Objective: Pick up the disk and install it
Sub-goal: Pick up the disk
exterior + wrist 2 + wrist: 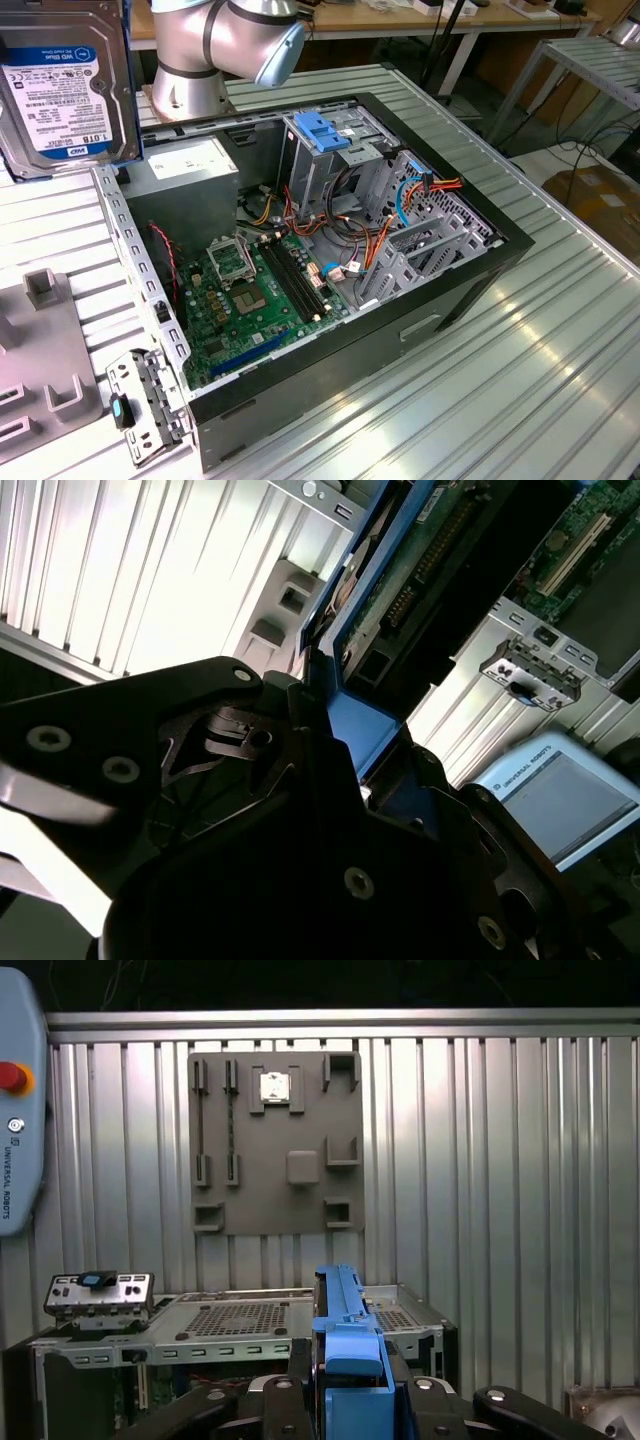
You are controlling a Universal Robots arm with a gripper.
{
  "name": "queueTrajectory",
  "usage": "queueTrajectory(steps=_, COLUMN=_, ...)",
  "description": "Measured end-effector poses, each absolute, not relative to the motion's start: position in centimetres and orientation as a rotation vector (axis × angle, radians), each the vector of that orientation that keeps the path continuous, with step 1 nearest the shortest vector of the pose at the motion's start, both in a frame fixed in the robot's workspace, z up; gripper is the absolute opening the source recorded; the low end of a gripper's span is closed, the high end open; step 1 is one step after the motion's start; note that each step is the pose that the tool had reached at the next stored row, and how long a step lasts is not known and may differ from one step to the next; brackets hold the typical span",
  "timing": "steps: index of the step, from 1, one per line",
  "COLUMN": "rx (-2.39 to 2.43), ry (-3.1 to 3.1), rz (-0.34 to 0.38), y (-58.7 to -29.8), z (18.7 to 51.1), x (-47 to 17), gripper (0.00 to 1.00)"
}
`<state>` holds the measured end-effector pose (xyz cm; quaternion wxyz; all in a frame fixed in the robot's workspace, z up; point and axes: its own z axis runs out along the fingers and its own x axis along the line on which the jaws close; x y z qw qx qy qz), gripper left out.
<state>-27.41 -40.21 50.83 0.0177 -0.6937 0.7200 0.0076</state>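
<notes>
The disk (60, 90) is a silver drive with a blue-and-white label and blue carrier edges. It hangs upright in the air at the exterior view's upper left, beside the open computer case (480, 265) and above the ribbed table. In both wrist views my black gripper (345, 1385) (345, 735) is shut on the disk's blue carrier edge (345, 1325) (365, 725). The disk's circuit-board side (420, 570) runs away from the fingers. The metal drive cage with a light-blue latch (325, 135) stands at the back of the case.
A grey power-supply box (185, 175) and the green motherboard (250, 290) lie inside the case. A grey fixture plate (40, 370) (275, 1140) sits on the ribbed table at the exterior view's left, near a metal bracket (140, 405). A teach pendant (560, 790) lies beside the table.
</notes>
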Motion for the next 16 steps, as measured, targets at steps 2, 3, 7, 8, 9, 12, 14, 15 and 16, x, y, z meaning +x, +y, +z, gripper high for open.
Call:
queueTrajectory(steps=2, rx=-2.155, ry=2.237, rz=0.024, y=-40.3, z=50.8, x=-27.1, gripper=0.37)
queueTrajectory(steps=3, rx=-2.155, ry=2.237, rz=0.024, y=-40.3, z=50.8, x=-26.9, gripper=0.37)
queueTrajectory(steps=7, rx=-2.155, ry=2.237, rz=0.024, y=-40.3, z=50.8, x=-26.1, gripper=0.37)
queueTrajectory(steps=8, rx=-2.155, ry=2.237, rz=0.024, y=-40.4, z=50.8, x=-25.9, gripper=0.37)
queueTrajectory(steps=9, rx=-2.155, ry=2.237, rz=0.024, y=-40.4, z=50.8, x=-25.8, gripper=0.37)
queueTrajectory(steps=12, rx=-2.155, ry=2.237, rz=0.024, y=-40.4, z=50.8, x=-25.2, gripper=0.37)
queueTrajectory(steps=14, rx=-2.155, ry=2.237, rz=0.024, y=-40.5, z=50.8, x=-24.8, gripper=0.37)
queueTrajectory(steps=15, rx=-2.155, ry=2.237, rz=0.024, y=-40.5, z=50.8, x=-24.6, gripper=0.37)
queueTrajectory(steps=16, rx=-2.155, ry=2.237, rz=0.024, y=-40.5, z=50.7, x=-24.4, gripper=0.37)
